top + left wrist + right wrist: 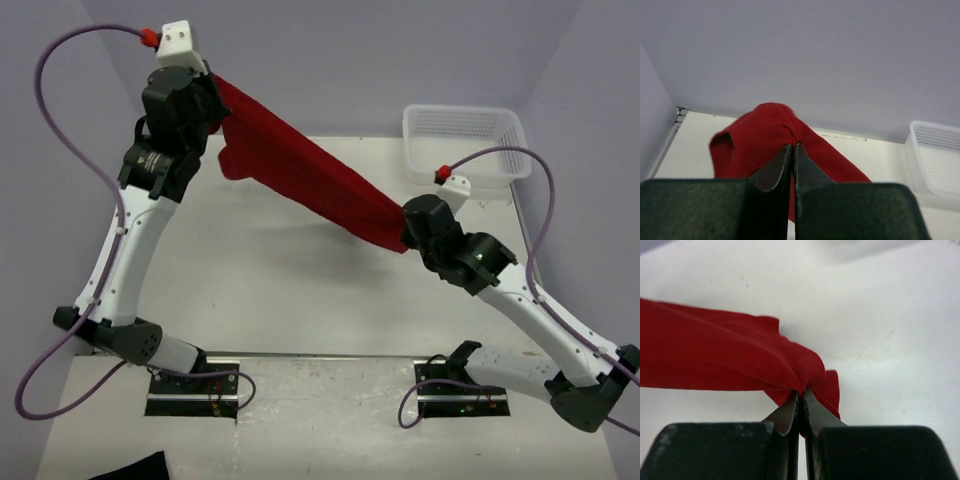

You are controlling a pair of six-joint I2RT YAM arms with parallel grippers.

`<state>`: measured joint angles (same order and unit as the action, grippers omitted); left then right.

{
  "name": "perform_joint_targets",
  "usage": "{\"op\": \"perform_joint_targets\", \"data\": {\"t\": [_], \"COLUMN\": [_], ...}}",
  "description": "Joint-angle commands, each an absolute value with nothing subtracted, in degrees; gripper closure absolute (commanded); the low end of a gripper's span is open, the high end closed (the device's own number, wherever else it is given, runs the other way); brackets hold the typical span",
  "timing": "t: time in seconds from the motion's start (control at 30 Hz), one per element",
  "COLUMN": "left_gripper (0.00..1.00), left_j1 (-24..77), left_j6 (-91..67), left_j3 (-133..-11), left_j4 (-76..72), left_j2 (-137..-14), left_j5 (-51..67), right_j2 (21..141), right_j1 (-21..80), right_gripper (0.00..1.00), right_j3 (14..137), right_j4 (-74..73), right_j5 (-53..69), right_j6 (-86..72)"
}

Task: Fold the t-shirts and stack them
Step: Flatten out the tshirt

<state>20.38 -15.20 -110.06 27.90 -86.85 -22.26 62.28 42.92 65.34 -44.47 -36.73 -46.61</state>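
Observation:
The dark red t-shirt (pixel 300 170) hangs stretched in the air between my two grippers, above the white table. My left gripper (pixel 215 95) is raised high at the back left and is shut on one end of the shirt (pixel 770 135). My right gripper (pixel 405 232) is lower, right of centre, and is shut on the other end (pixel 730 360). In each wrist view the jaws pinch bunched red cloth, left gripper (pixel 792 146), right gripper (pixel 801 392). A sleeve or fold droops below the left end.
A white mesh basket (pixel 465 140) stands at the back right of the table; it also shows in the left wrist view (pixel 935 155). A black cloth scrap (pixel 130 468) lies at the bottom edge. Purple cables loop beside both arms.

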Motion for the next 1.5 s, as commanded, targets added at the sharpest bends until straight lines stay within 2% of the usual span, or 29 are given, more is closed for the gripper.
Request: {"op": "perform_joint_targets", "data": {"t": [0.0,0.2,0.3,0.5,0.7,0.9,1.03,1.23,1.47], "left_gripper": [1.0,1.0,1.0,1.0,1.0,1.0,1.0,1.0,1.0], "left_j1": [20.13,20.21,20.21,20.3,20.21,20.21,20.21,18.72,16.79], "left_j6": [-13.97,-14.85,-15.2,-15.55,-16.79,-16.87,-16.0,-14.77,-13.27], "left_j3": [-106.18,-105.55,-106.26,-104.79,-95.38,-89.83,-88.51,-92.28,-98.26], "left_j4": [33.57,37.53,37.97,41.04,37.27,34.55,31.83,26.21,22.95], "left_j2": [-81.58,-69.45,-63.56,-63.01,-67.75,-78.65,-89.46,-101.49,-111.35], "left_j5": [-25.49,-20.58,-16.28,-16.0,-14.59,-16.61,-18.36,-19.95,-15.65], "right_j2": [58.01,56.96,54.76,56.69,58.0,72.67,81.55,93.68,103.79], "right_j1": [42.28,42.36,42.36,42.45,42.36,41.14,36.66,30.95,26.9], "right_gripper": [1.0,1.0,1.0,1.0,1.0,1.0,1.0,1.0,1.0], "right_j3": [71.62,85.41,91.21,92.39,84.13,81.3,82.18,87.18,93.33], "right_j4": [-49.04,-54.58,-55.98,-61.18,-57.48,-58.62,-55.38,-52.12,-50.98], "right_j5": [-44.21,-45.71,-40.89,-36.13,-34.98,-36.91,-34.64,-32.34,-30.94], "right_j6": [-36.32,-26.38,-23.56,-26.37,-32.25,-37.35,-36.39,-32.0,-29.36]}}
